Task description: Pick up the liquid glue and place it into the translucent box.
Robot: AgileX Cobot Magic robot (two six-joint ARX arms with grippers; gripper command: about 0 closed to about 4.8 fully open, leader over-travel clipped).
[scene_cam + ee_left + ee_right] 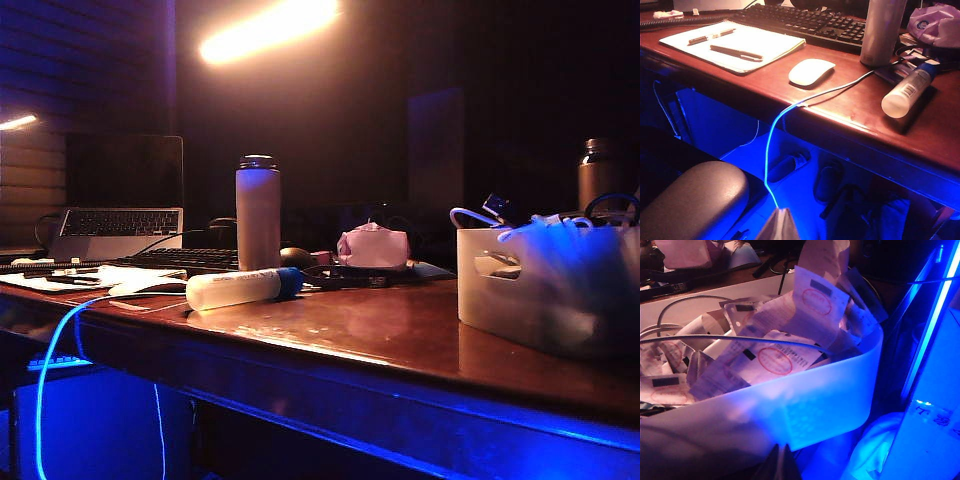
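Glue (243, 288) lying on worktop (380, 340), before flask (258, 212); box (545, 290) right. Left claw (779, 225) above worktop edge; right claw (781, 465) beside box wall.

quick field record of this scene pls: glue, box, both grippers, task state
liquid glue: lying on its side on the table, blue cap toward the pink pouch
translucent box: at the table's right, already stuffed with papers and cables
left gripper: shut, empty, above the table edge
right gripper: looks shut, empty, low beside the box
task state: glue not yet picked up
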